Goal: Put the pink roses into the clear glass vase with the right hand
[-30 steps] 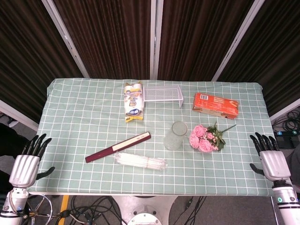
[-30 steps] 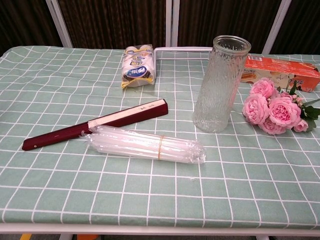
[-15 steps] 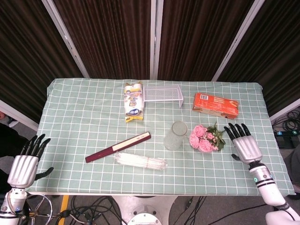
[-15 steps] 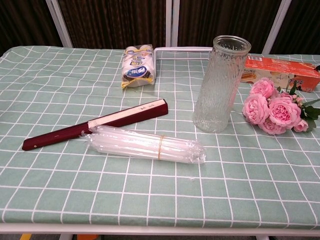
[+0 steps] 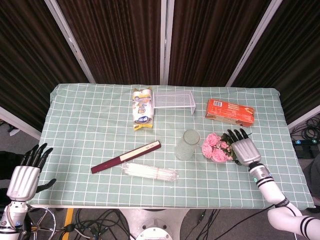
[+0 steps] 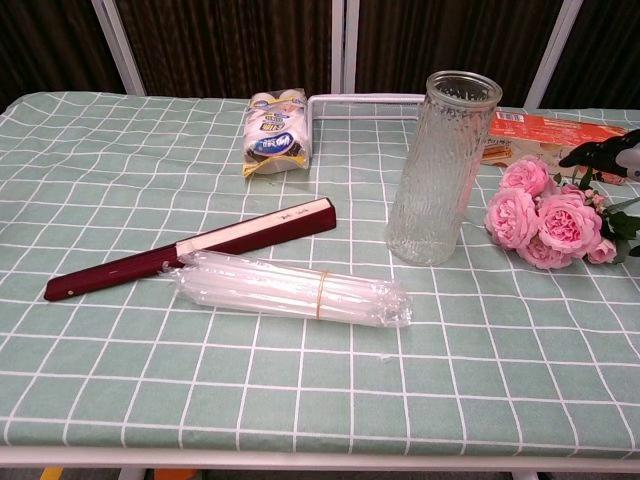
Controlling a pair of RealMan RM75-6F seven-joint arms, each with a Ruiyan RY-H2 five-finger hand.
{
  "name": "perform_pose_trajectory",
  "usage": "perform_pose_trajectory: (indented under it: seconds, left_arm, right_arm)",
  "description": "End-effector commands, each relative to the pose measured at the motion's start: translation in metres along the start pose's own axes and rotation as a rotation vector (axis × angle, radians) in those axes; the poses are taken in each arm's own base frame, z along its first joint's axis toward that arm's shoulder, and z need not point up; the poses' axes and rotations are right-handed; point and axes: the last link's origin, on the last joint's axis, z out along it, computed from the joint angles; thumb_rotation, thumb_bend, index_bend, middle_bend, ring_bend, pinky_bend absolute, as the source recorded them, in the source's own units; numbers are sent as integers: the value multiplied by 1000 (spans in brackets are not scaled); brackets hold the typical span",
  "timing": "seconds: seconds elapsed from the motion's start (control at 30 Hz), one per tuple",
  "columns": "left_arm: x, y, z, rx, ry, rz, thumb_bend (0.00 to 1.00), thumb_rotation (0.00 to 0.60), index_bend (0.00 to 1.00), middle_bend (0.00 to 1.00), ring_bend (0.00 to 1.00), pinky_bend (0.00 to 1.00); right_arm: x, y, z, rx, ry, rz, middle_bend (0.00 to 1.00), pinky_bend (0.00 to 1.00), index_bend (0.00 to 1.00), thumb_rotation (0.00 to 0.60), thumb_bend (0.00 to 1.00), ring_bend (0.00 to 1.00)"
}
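Observation:
The pink roses (image 5: 216, 148) lie on the checked cloth just right of the clear glass vase (image 5: 186, 144), which stands upright. From the chest view the roses (image 6: 540, 217) lie right of the tall textured vase (image 6: 437, 167). My right hand (image 5: 243, 148) hovers over the stem end of the bunch with its fingers spread, holding nothing; only its dark fingertips (image 6: 600, 152) show at the chest view's right edge. My left hand (image 5: 26, 174) hangs off the table's front left corner, fingers apart and empty.
An orange box (image 5: 230, 112) lies behind the roses. A white wire rack (image 5: 174, 100) and a snack pack (image 5: 142, 114) sit at the back middle. A dark red closed fan (image 5: 126, 156) and a bag of clear straws (image 5: 150, 173) lie left of the vase.
My right hand has moved left and forward from the table's right edge to just over the roses' stems. The left hand has barely shifted.

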Motion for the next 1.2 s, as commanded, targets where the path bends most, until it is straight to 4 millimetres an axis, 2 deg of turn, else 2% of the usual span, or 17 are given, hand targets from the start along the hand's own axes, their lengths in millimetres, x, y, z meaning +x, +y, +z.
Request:
perform_pose_trajectory:
  seconds: [0.03, 0.47, 0.63, 0.7, 0.8, 0.93, 1.03, 1.2]
  left_arm:
    - [0, 0, -1, 1, -1, -2, 0, 600, 113, 25, 5, 146]
    - [0, -8, -6, 14, -7, -8, 0, 600, 113, 25, 5, 146]
    - [-1, -9, -6, 17, -11, -10, 0, 600, 113, 25, 5, 146]
    - [-1, -10, -6, 18, -10, -12, 0, 600, 113, 25, 5, 146]
    - [-1, -10, -5, 16, -10, -14, 0, 600, 113, 25, 5, 146]
    - [-1, -9, -6, 16, -12, -16, 0, 600, 113, 25, 5, 146]
    - [-1, -9, -5, 17, -14, -16, 0, 600, 113, 25, 5, 146]
    - [-1, -9, -5, 20, -17, -16, 0, 600, 114, 25, 5, 146]
  right_arm:
    - [-2, -4, 7, 1, -14, 14, 0, 0, 0, 600, 35, 0]
    - [-13, -15, 42, -21, -98, 23, 0, 0, 0, 600, 45, 0]
    - [-14, -19, 48, -21, -101, 29, 65, 0, 11, 600, 71, 0]
    - [-13, -20, 49, -20, -88, 27, 121, 0, 105, 600, 82, 0]
    - [-13, -19, 48, -25, -72, 20, 241, 0, 328, 600, 96, 1]
    - [-14, -18, 47, -31, -61, 11, 404, 0, 533, 600, 101, 74]
    - [-13, -16, 46, -36, -62, 14, 482, 0, 607, 600, 101, 140]
    - [-10, -14, 44, -44, -51, 20, 553, 0, 688, 600, 109, 189]
